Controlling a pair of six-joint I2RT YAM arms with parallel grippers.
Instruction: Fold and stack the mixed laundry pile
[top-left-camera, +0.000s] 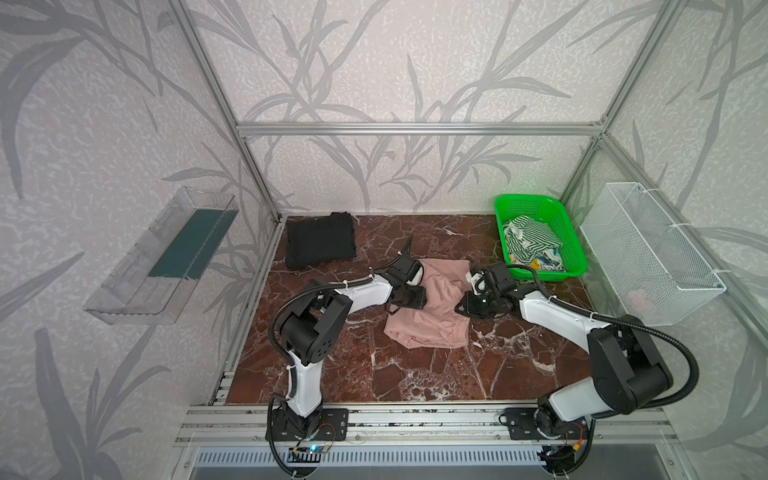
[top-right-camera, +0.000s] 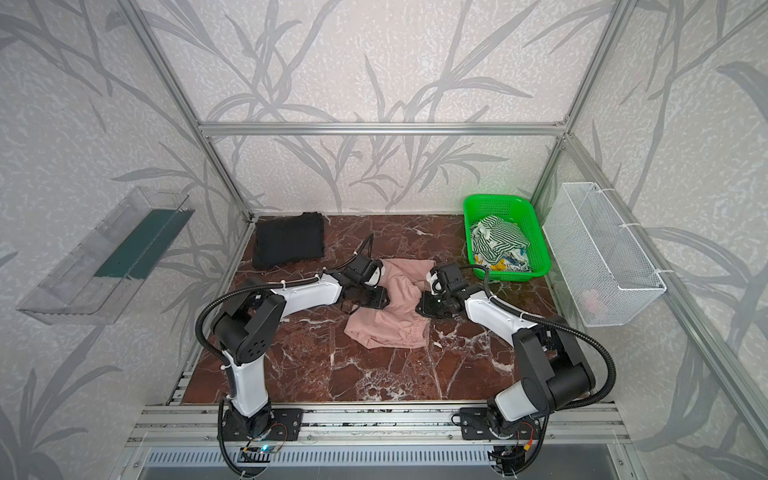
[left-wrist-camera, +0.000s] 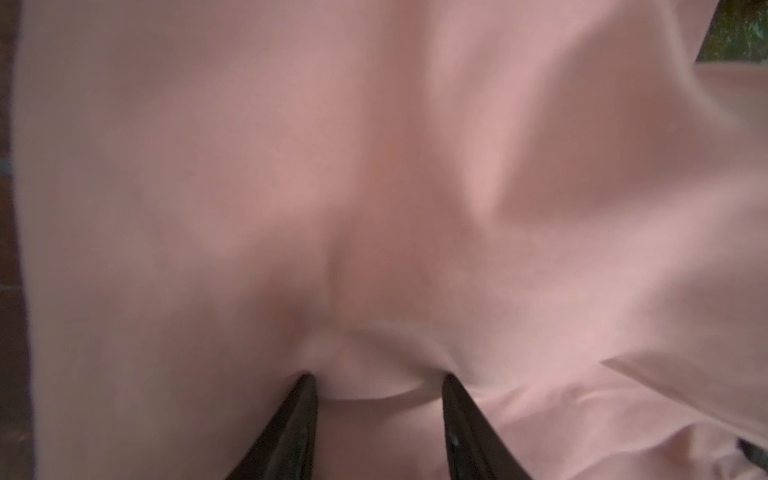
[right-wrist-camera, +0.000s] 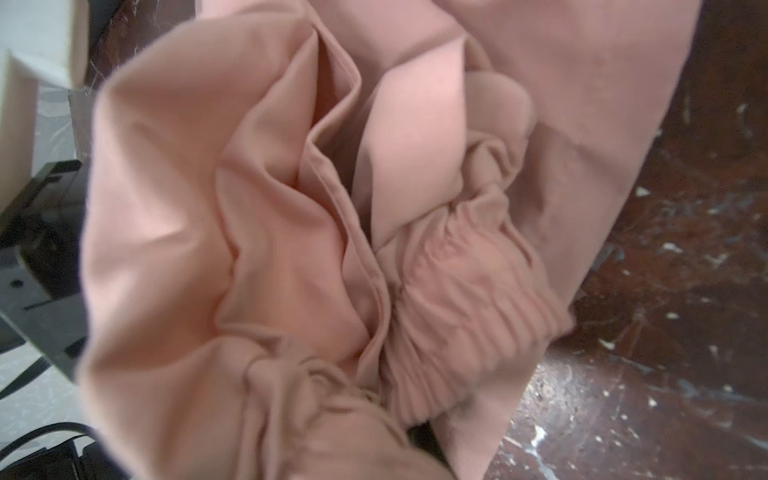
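The dusty-pink shorts (top-left-camera: 432, 328) (top-right-camera: 390, 328) lie crumpled mid-table, and both grippers are on them. My left gripper (top-left-camera: 395, 308) (left-wrist-camera: 376, 376) presses into their left side. Its black fingers (left-wrist-camera: 299, 415) stand apart, with a low hump of pink cloth (left-wrist-camera: 374, 166) between the tips. My right gripper (top-left-camera: 460, 308) (top-right-camera: 420, 309) is at their right edge. The gathered waistband (right-wrist-camera: 457, 299) bunches over its jaws and hides the fingers. A folded black T-shirt (top-left-camera: 321, 240) lies at the back left. The striped cloth (top-left-camera: 530, 239) and the multicoloured piece (top-left-camera: 544, 259) sit in the green basket.
The green perforated basket (top-left-camera: 525, 205) (top-right-camera: 494, 203) stands at the back right, close behind my right wrist. A white wire mesh basket (top-left-camera: 648, 253) hangs on the right wall. A clear shelf (top-left-camera: 162, 253) is fixed to the left wall. Bare marble table (top-left-camera: 374, 374) lies in front.
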